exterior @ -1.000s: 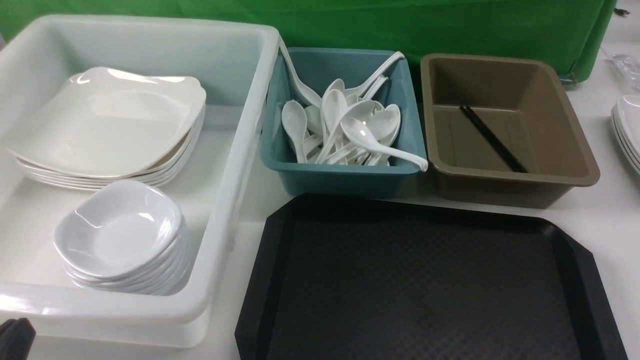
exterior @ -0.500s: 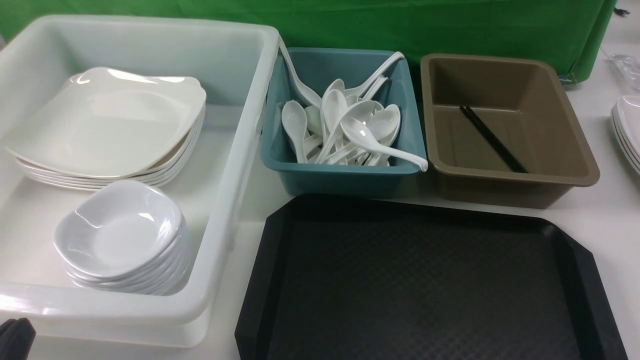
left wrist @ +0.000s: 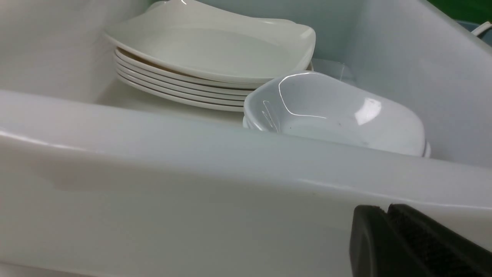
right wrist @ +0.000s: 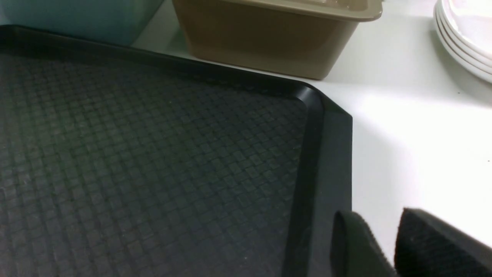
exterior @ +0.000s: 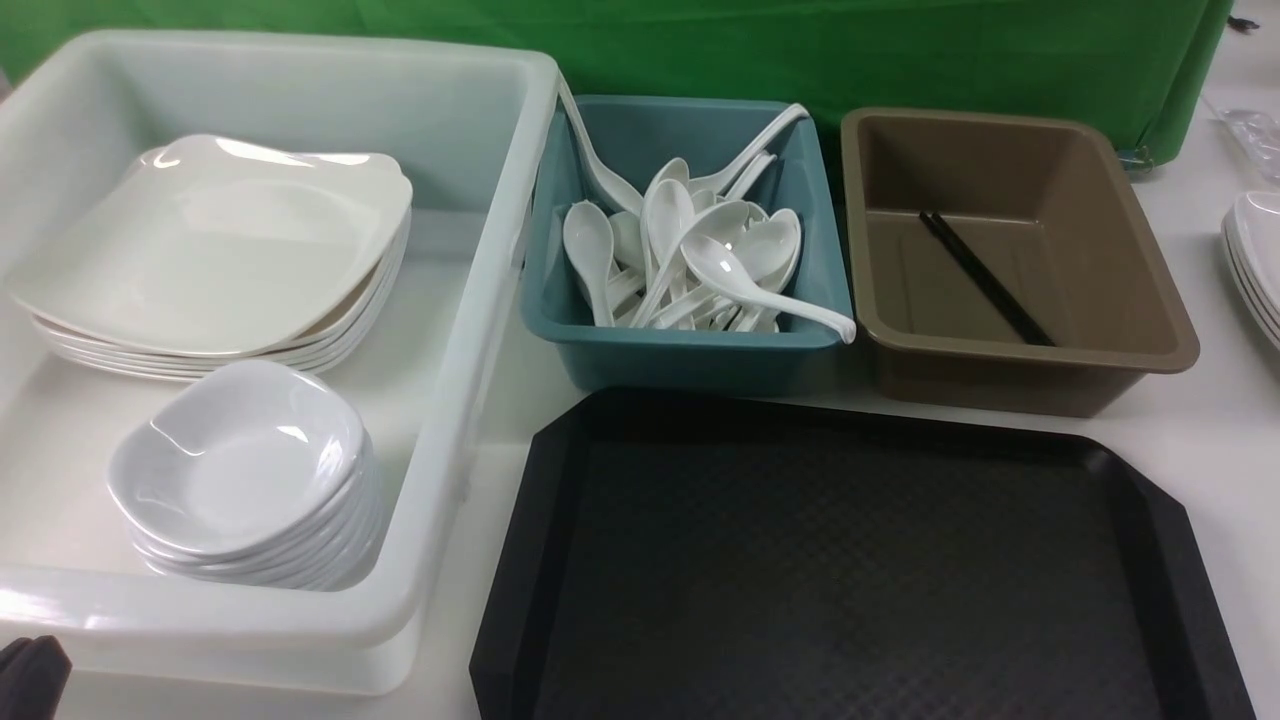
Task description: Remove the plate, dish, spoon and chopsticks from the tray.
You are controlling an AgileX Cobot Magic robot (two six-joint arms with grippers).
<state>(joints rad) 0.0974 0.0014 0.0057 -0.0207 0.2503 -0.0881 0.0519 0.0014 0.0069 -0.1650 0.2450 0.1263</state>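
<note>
The black tray lies bare at the front, with nothing on its textured floor. A white square plate tops a stack in the white tub, and a small dish tops a stack in front of it. Both show in the left wrist view, the plate behind the dish. A white spoon lies on several others in the teal tub. Black chopsticks lie in the brown tub. My left gripper is shut and empty outside the white tub's near wall. My right gripper is open and empty over the tray's right rim.
The white tub stands at the left, the teal tub in the middle and the brown tub to its right, the last two behind the tray. Another stack of white plates sits at the table's right edge. A green cloth hangs behind.
</note>
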